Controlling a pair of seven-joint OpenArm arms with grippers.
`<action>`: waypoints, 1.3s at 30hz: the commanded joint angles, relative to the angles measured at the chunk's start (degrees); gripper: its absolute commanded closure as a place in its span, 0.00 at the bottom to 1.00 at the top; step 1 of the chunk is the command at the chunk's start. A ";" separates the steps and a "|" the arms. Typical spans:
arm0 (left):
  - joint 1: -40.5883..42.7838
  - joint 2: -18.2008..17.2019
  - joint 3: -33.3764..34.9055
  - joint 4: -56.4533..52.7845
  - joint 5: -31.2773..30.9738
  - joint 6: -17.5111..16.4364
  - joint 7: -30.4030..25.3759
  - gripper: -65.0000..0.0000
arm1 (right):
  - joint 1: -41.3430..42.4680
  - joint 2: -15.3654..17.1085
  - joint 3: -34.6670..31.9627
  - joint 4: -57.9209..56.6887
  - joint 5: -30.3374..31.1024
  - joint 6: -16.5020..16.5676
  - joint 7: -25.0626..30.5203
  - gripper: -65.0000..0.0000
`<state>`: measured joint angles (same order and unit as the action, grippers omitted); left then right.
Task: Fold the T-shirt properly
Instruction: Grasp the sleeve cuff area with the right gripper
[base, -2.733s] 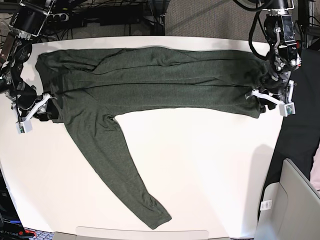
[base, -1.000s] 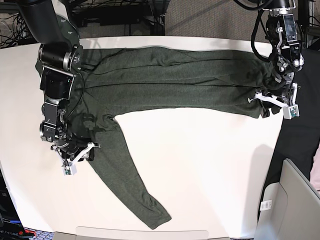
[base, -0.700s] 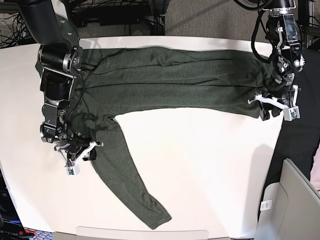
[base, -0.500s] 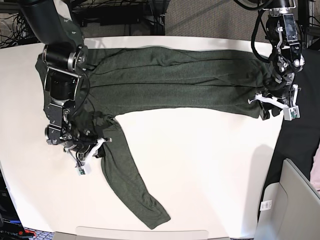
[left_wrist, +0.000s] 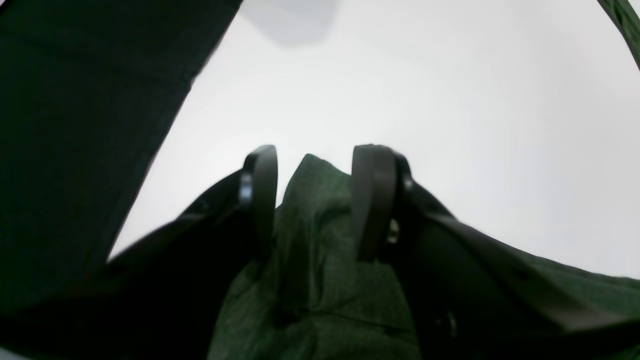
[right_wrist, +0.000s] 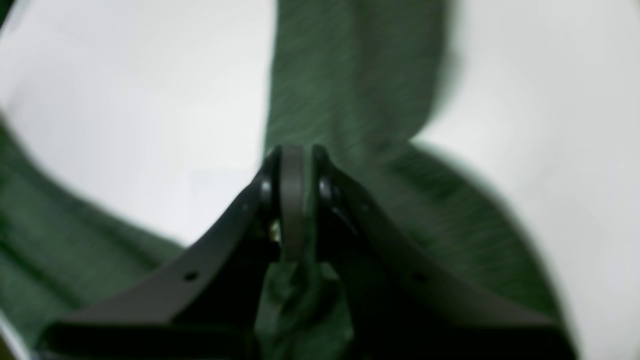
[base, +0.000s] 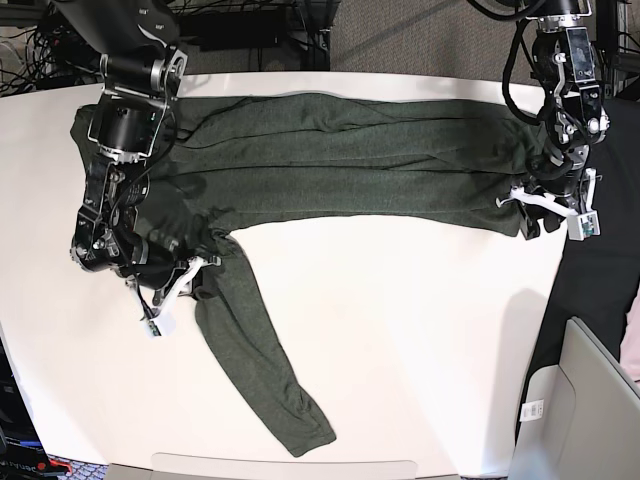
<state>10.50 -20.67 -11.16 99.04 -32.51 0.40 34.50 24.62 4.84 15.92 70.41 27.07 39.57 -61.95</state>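
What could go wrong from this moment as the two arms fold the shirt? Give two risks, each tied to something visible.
1. The right end effector is shut on only a small pinch of the T-shirt near the sleeve's top; thin fabric could slip out when pulled.
2. The left end effector has a bunched corner between jaws that stand apart, so it may not hold that end, and the body could drag across the table and wrinkle.

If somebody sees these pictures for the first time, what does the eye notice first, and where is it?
First comes the dark green T-shirt, stretched in a long band across the far half of the white table, with one long sleeve running diagonally toward the near edge. Next come the two black arms at its ends: the right gripper is shut on the cloth where that sleeve begins, and the left gripper straddles a bunch of cloth at the opposite end.
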 joint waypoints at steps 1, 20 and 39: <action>-0.52 -0.74 -0.40 1.04 -0.15 -0.18 -1.31 0.63 | 0.56 0.21 -0.05 2.86 3.13 0.43 -0.16 0.98; -0.44 -0.57 -0.40 1.04 -0.15 -0.18 -1.14 0.63 | 7.51 -0.75 -1.37 1.72 -32.12 -7.18 12.68 0.62; -0.44 -0.57 -0.40 1.04 -0.24 -0.18 -0.96 0.63 | 11.55 -0.93 -1.55 -20.08 -31.86 -10.96 23.05 0.44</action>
<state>10.63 -20.49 -11.16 99.04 -32.53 0.38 34.54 34.63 3.73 14.48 49.60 -5.39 28.45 -39.66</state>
